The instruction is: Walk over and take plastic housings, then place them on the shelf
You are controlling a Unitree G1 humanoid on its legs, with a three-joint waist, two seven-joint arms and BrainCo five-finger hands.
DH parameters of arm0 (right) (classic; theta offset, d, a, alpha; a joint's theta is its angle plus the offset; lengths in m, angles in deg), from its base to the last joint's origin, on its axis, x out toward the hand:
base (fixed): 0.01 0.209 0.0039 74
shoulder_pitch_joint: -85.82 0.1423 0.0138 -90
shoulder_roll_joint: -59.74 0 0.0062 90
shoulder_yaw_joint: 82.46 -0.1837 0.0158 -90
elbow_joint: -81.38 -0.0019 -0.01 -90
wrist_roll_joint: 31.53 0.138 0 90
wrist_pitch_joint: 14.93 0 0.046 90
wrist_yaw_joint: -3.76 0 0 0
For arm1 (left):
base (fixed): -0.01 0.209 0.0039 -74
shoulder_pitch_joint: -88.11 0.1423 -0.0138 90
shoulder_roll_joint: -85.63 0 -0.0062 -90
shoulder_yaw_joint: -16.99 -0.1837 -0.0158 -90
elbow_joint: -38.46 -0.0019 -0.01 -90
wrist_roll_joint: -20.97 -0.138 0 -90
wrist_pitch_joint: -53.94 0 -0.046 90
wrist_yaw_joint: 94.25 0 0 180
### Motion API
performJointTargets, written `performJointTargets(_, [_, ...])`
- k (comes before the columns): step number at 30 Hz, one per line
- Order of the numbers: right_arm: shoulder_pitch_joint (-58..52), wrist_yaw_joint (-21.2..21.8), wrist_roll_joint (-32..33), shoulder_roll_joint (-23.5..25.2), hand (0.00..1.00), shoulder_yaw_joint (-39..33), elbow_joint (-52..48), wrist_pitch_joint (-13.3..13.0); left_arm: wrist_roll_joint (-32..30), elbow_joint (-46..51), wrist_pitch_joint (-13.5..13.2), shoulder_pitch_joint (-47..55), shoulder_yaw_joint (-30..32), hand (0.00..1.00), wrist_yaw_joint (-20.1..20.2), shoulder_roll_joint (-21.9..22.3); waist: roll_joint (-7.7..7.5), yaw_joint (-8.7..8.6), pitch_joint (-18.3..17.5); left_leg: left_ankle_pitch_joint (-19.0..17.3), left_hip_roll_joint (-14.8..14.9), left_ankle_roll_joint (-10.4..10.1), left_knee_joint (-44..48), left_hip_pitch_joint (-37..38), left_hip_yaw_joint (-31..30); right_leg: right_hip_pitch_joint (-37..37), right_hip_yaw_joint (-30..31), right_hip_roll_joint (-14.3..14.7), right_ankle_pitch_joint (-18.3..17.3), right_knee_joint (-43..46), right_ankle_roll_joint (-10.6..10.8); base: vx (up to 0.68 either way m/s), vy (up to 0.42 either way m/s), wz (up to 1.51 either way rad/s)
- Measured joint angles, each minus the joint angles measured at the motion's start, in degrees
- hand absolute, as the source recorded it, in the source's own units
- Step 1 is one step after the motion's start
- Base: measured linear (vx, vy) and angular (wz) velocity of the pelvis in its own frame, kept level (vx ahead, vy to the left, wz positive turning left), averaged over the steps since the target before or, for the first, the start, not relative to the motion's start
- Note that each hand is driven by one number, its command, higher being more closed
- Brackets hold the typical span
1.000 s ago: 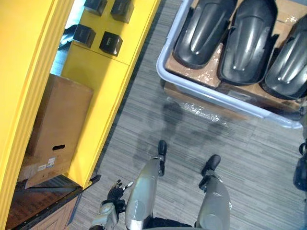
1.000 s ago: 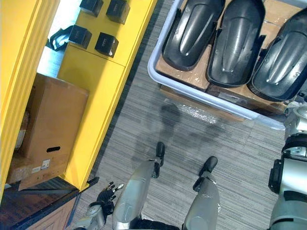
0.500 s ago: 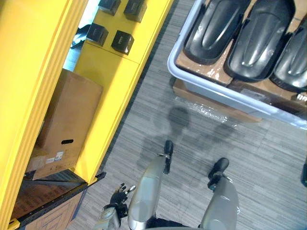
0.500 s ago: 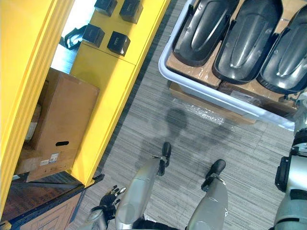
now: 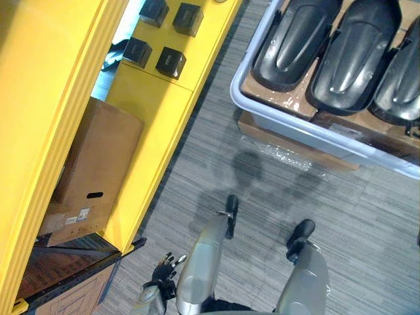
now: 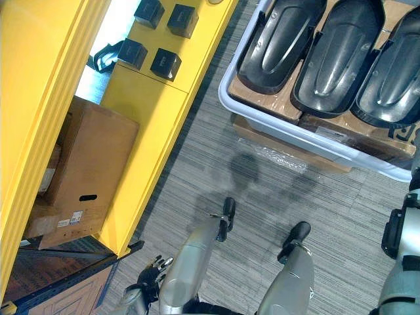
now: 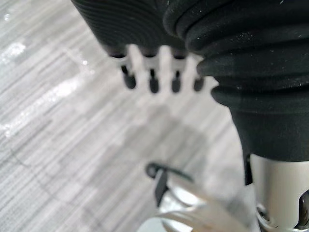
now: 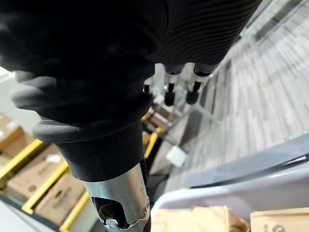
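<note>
Plastic housings [image 5: 354,49], three dark shells, lie side by side on cardboard in a pale tray [image 5: 289,125] at the far right, well apart from the left hand. Nearest, the left hand [image 5: 163,269] hangs with slack, straight fingers over grey striped carpet [image 5: 197,170]. The right hand [image 8: 170,89] is equally loose. On the left, a yellow shelf [image 5: 154,125] holds a cardboard box [image 5: 98,157] whose label [image 5: 83,214] is too small to read. Farther along, small black boxes [image 5: 170,62] sit on it.
</note>
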Motion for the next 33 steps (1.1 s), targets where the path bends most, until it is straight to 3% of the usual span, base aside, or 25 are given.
performJointTargets(4, [0.4,1.9,1.2,0.0,0.00,2.1,1.1,2.7,0.1,0.0,-0.1,0.0,-0.9,0.00,0.0,-0.1,0.23,0.33,-0.2,0.0,0.0,0.0,-0.4,0.1,0.0,0.0,-0.1,0.0,0.0,-0.1,0.0,0.00,0.000,0.00])
performJointTargets(7, [0.8,3.4,2.9,0.0,0.00,2.2,3.7,4.9,0.4,0.0,-0.1,0.0,-1.8,0.00,0.0,0.2,1.32,1.52,-0.9,0.2,-0.2,0.0,-1.1,0.2,0.0,0.0,-0.2,-0.2,0.0,-0.4,0.0,0.00,0.000,0.00])
performJointTargets(13, [2.0,6.4,3.4,0.0,0.00,4.6,7.5,6.8,0.5,-0.5,-0.2,0.0,-2.2,0.00,0.1,1.1,2.75,2.78,-2.0,1.1,-0.8,-0.3,-2.6,0.1,-0.9,0.0,-1.6,-0.5,-0.1,-0.9,-0.1,0.04,-0.022,0.09])
performJointTargets(19, [2.8,6.5,3.3,-0.7,0.00,6.1,8.3,10.3,2.2,-0.5,-0.5,0.0,-3.4,0.00,0.6,1.0,3.19,3.88,-2.3,1.1,-1.4,-0.3,-2.9,-0.6,-1.8,0.0,-2.8,-0.9,-0.7,-0.8,0.0,0.03,-0.007,0.10])
performJointTargets(20, [2.9,6.5,3.3,-1.4,1.00,6.1,8.3,11.5,2.2,-0.5,-0.5,-0.1,-3.4,0.00,0.8,1.0,3.19,4.07,-2.3,1.1,-1.5,-0.3,-2.8,-0.8,-2.0,0.0,-3.0,-1.0,-0.9,-0.8,0.1,0.04,0.004,0.11])
performJointTargets(27, [2.9,7.7,2.5,-4.9,1.00,5.7,10.0,17.5,2.7,-0.2,-0.6,-0.2,-3.7,0.00,1.3,1.0,3.19,4.89,-2.3,0.8,-1.8,-0.5,-1.8,-1.8,-3.5,0.1,-4.4,-1.2,-1.9,0.3,-0.1,0.01,-0.004,0.10])
performJointTargets(33, [2.9,10.8,-6.8,-5.3,1.00,4.1,10.0,23.5,2.7,-0.3,-0.6,-0.2,-3.7,0.00,1.2,1.0,3.19,4.81,-2.3,0.8,-1.4,-0.6,-1.9,-1.4,-3.5,0.3,-4.5,-1.0,-2.4,0.8,-0.1,0.00,0.000,0.00])
